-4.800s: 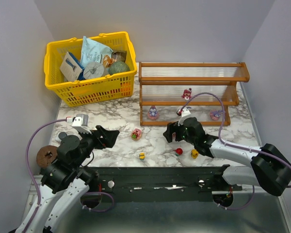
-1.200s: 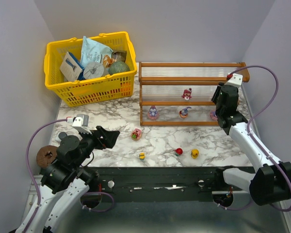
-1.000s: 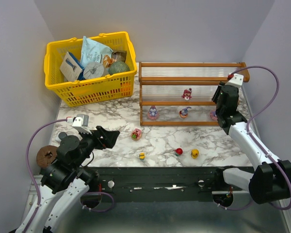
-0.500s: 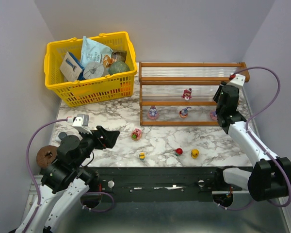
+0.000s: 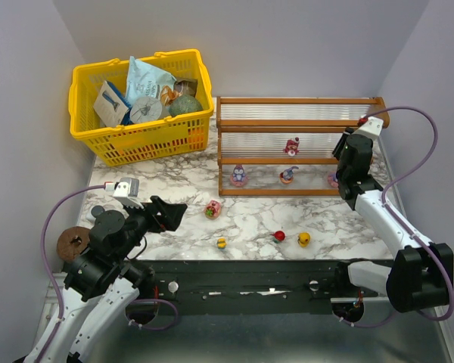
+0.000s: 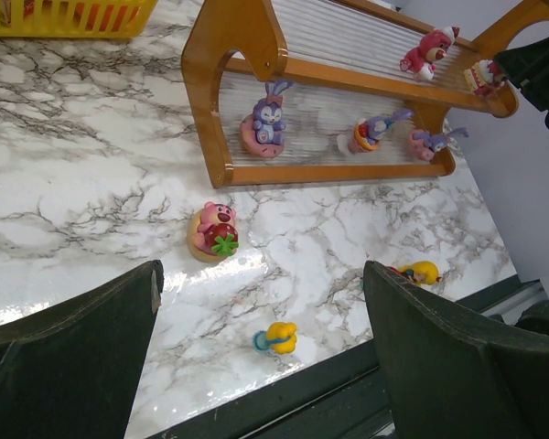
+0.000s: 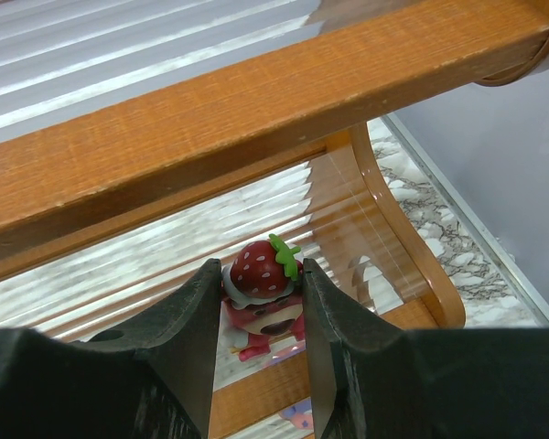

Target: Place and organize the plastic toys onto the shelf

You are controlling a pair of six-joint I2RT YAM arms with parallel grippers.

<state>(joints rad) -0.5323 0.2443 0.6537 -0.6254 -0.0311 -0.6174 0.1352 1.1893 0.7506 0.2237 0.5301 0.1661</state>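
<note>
Top view: the right gripper (image 5: 353, 155) hides its load and half-covers the purple toy (image 5: 334, 179) at the lowest tier's right end. In its wrist view the strawberry-capped toy (image 7: 261, 279) shows only its upper part, so contact with the tier cannot be told. The shelf (image 5: 299, 100) rail runs just above it; a red bear (image 5: 291, 146), purple bunny (image 5: 239, 176) and purple figure (image 5: 287, 175) sit on tiers, while a pink bear (image 5: 213, 209), small yellow toy (image 5: 222, 243), red toy (image 5: 278, 236) and yellow duck (image 5: 304, 240) lie loose on the marble table (image 5: 174, 178), with the yellow basket (image 5: 147, 140) back left. Right jaws are narrow, one finger on each side of the strawberry-capped toy at the middle tier's right end; the left gripper (image 6: 263, 274) has its jaws wide and empty, the pink bear on the table ahead between them.
</note>
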